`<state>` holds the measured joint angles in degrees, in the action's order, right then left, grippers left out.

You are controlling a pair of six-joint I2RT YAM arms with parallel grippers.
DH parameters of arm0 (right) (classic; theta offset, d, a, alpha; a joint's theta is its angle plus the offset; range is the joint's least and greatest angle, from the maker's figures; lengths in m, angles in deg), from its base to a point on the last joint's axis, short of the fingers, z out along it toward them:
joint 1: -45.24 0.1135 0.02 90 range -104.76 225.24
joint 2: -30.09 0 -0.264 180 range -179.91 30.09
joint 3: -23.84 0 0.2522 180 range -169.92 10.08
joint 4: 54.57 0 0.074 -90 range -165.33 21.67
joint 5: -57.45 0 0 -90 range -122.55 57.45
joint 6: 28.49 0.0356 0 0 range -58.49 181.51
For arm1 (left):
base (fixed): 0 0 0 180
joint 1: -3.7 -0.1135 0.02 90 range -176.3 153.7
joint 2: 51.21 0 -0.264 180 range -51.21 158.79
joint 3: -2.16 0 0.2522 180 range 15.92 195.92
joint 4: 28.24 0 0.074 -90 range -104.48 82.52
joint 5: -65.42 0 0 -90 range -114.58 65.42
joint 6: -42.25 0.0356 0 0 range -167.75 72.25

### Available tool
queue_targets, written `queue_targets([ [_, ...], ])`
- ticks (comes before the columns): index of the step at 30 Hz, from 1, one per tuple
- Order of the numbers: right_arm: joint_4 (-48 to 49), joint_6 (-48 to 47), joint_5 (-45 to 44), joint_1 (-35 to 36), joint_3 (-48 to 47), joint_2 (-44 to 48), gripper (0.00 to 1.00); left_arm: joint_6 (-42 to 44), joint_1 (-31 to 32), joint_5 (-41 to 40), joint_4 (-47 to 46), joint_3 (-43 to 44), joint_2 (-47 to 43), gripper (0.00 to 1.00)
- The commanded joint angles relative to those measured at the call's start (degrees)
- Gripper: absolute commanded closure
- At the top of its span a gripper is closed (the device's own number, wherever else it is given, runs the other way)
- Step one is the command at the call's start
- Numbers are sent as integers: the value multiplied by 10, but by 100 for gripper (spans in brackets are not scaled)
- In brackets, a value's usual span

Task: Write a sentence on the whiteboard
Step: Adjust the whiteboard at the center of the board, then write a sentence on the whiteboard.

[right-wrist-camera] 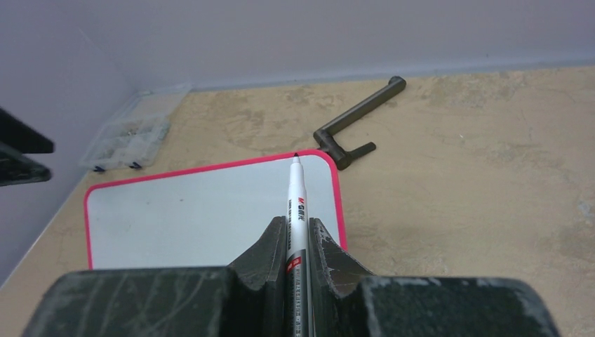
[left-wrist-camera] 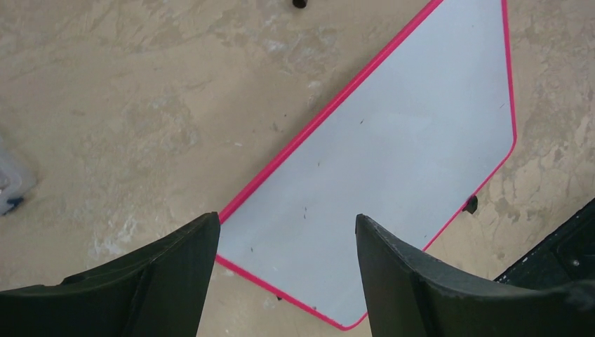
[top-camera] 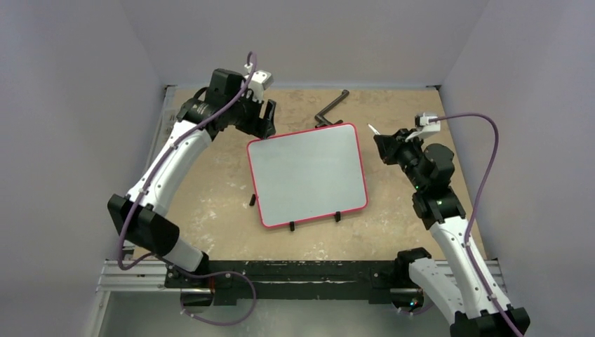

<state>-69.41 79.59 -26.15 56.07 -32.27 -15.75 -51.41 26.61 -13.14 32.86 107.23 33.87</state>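
The whiteboard (top-camera: pixel 309 174), pale grey with a red rim and small black feet, lies flat mid-table; its surface is blank, no sentence shows. It also shows in the left wrist view (left-wrist-camera: pixel 400 161) and the right wrist view (right-wrist-camera: pixel 203 210). My right gripper (top-camera: pixel 384 147) is shut on a white marker (right-wrist-camera: pixel 295 203), its black tip pointing at the board's far right corner, above it. My left gripper (top-camera: pixel 261 119) is open and empty, hovering over the board's far left corner (left-wrist-camera: pixel 286 225).
A dark metal L-shaped handle (top-camera: pixel 330 109) lies behind the board, also in the right wrist view (right-wrist-camera: pixel 358 123). A clear plastic parts box (right-wrist-camera: pixel 126 140) sits at the far left corner by the wall. Grey walls enclose the table.
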Motion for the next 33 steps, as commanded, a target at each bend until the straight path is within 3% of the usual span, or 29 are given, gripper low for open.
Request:
queue_targets([
  [1, -13, 16, 52, 1, -36, 31, 100, 67, -14, 108, 40, 102, 79, 30],
  [9, -6, 41, 139, 0, -18, 60, 100, 110, -53, 254, 105, 205, 214, 32],
  [13, -4, 45, 156, 0, -8, 66, 100, 116, -60, 280, 120, 213, 248, 35],
  [23, 8, 56, 176, 1, 4, 65, 100, 120, -60, 336, 128, 148, 247, 51],
  [28, 7, 62, 188, 0, 8, 61, 100, 99, -60, 317, 90, 48, 186, 52],
  [33, 34, 77, 206, 1, 12, 53, 100, 102, -60, 325, 97, 49, 184, 54],
])
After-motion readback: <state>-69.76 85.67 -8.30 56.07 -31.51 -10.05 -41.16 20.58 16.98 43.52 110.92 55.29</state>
